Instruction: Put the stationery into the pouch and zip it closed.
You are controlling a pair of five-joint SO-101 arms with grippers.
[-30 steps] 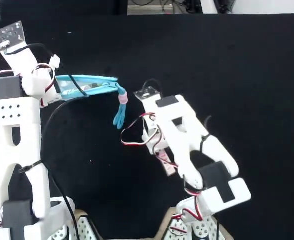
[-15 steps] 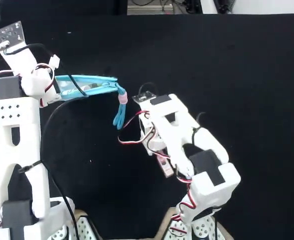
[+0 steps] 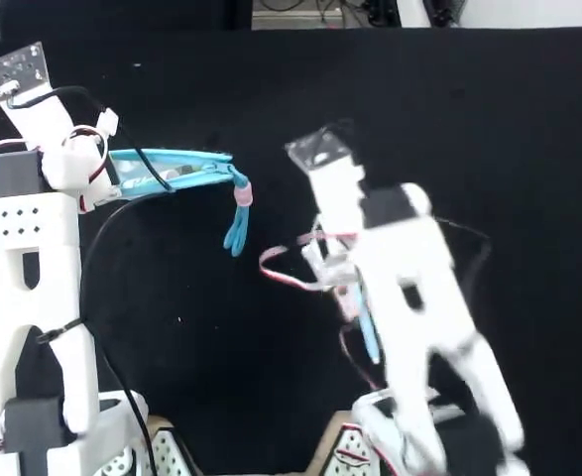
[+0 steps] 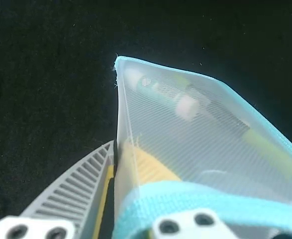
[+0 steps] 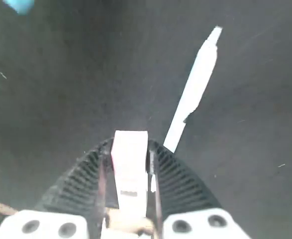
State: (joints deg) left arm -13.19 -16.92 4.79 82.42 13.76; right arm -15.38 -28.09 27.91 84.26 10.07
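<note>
A black cloth-covered desk (image 3: 489, 149) carries two white arms, and beyond its far edge there is a strip of room clutter. The job looks partly done. The one translucent mesh pouch with light-blue trim (image 3: 172, 167) is held up off the desk at the left, with its edge pinched tight in the left end effector (image 4: 117, 159). Through the mesh I count at least two pieces already inside: a white-and-green pen-like piece (image 4: 153, 87) and a yellow-green stick (image 4: 270, 149). A yellow shape low behind the mesh may be a third piece or part of the end effector; I cannot tell which. One pink-and-blue pull strap (image 3: 238, 223) dangles from the pouch's free end. How far the zip is drawn cannot be told. The right end effector (image 5: 130, 142), raised near the middle of the desk and well apart from the pouch, is closed narrowly on one white block-shaped piece (image 5: 130, 167). One pale slim stick (image 5: 195, 84) runs out from just beside its jaws, and whether it lies on the desk or is carried is unclear. In the high view a slim light-blue stick (image 3: 368, 332) shows under that arm and is probably the same piece. As I judge it, what is left is to load these remaining pieces and then close the zip.
</note>
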